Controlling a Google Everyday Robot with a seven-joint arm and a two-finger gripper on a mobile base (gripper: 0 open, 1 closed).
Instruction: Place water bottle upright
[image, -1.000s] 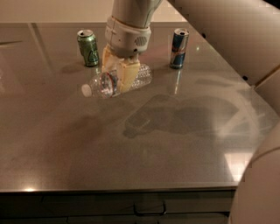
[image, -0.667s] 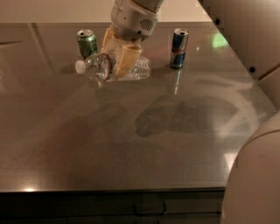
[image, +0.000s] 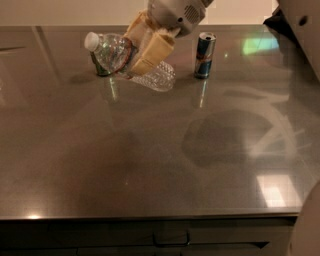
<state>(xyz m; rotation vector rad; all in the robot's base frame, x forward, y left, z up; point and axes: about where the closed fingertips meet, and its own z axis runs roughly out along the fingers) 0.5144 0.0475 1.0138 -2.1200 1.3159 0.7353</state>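
Observation:
The water bottle (image: 116, 54) is a clear ribbed plastic bottle with a white cap at its upper left end. It hangs tilted in the air above the far part of the table, cap up and to the left, base (image: 159, 77) down and to the right. My gripper (image: 145, 44) is shut on the water bottle around its middle, its tan fingers (image: 152, 50) lying across the label band. The arm reaches in from the top of the view.
A blue-silver can (image: 204, 55) stands upright right of the bottle. A green can (image: 102, 67) stands behind the bottle, mostly hidden by it. The grey table (image: 150, 160) runs to a front edge near the bottom, with drawers below. My arm's white body fills the right edge.
The gripper has lifted the water bottle off the table and swung its cap end upward and to the left. The bottle now covers the green can.

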